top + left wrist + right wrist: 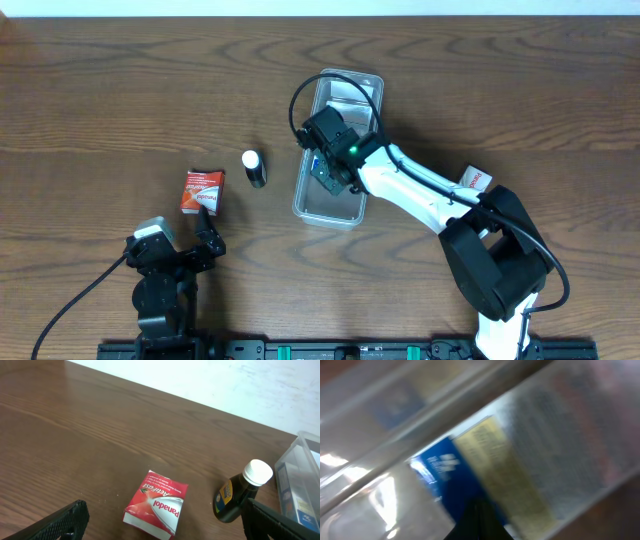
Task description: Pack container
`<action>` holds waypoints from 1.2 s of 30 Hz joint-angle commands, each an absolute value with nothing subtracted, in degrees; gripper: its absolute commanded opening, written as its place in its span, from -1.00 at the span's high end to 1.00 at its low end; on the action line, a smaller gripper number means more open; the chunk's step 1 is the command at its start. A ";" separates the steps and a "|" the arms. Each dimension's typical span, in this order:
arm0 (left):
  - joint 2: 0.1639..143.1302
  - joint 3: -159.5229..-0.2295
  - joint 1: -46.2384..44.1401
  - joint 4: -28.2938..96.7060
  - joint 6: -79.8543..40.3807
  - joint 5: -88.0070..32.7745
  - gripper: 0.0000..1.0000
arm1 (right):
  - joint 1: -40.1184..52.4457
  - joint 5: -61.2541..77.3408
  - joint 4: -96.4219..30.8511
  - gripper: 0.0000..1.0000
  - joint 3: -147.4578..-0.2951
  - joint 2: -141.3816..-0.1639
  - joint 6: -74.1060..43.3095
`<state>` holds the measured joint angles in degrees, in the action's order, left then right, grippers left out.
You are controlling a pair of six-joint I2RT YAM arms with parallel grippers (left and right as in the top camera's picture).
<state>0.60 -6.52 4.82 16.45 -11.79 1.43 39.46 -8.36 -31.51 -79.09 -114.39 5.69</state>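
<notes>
The clear plastic container [350, 82] lies lengthways at the table's middle; its corner shows in the left wrist view [306, 447] and its wall fills the right wrist view [395, 420]. A blue and yellow box [455, 477] lies inside it [317, 176]. My right gripper [332, 165] reaches down into the container, and its fingers [477, 520] look pressed together just above that box; the view is blurred. My left gripper [180, 245] is open and empty [167, 527], raised near the front edge, just short of a red Panadol box [156, 505].
The red Panadol box [202, 190] lies flat left of the container. A small dark bottle with a white cap [254, 167] stands between them, also in the left wrist view [240, 492]. A small red and white box [475, 180] sits beside the right arm.
</notes>
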 commanded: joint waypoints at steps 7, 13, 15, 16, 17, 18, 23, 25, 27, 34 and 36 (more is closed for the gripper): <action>0.60 -5.19 4.91 16.97 -11.66 0.82 -0.96 | 38.26 -17.21 -27.20 0.97 -78.98 -115.39 6.98; 0.60 -5.19 4.91 16.97 -11.66 0.82 -0.96 | 39.35 -0.12 -31.00 0.97 -79.05 -115.07 6.96; 0.60 -5.19 4.91 16.97 -11.66 0.82 -0.96 | 39.77 4.47 -32.47 0.97 -79.05 -115.09 6.96; 0.60 -5.19 4.91 16.97 -11.66 0.82 -0.96 | 39.99 7.01 -32.86 0.97 -79.05 -115.09 6.98; 0.60 -5.19 4.91 16.97 -11.66 0.82 -0.96 | 40.16 9.04 -33.04 0.97 -79.05 -115.09 7.20; 0.60 -5.19 4.91 16.97 -11.66 0.82 -0.96 | 40.34 11.77 -33.23 0.97 -79.05 -115.09 8.60; 0.60 -5.19 4.91 16.97 -11.66 0.82 -0.96 | 41.06 14.41 -33.74 0.97 -79.05 -115.09 10.87; 0.60 -5.19 4.91 16.97 -11.66 0.82 -0.96 | 41.06 14.02 -34.44 0.97 -79.05 -115.11 11.53; 0.60 -5.19 4.91 16.97 -11.66 0.82 -0.96 | 41.04 11.92 -34.70 0.97 -78.89 -115.44 11.42; 0.60 -5.19 4.91 16.97 -11.66 0.82 -0.96 | 40.47 0.89 -31.79 0.97 -78.63 -118.93 11.40; 0.60 -5.19 4.91 16.97 -11.66 0.82 -0.96 | 40.32 -0.91 -30.63 0.97 -78.63 -120.27 11.40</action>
<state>0.60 -6.52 4.82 16.45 -11.79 1.43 40.40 4.19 -31.31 -79.07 -117.54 10.66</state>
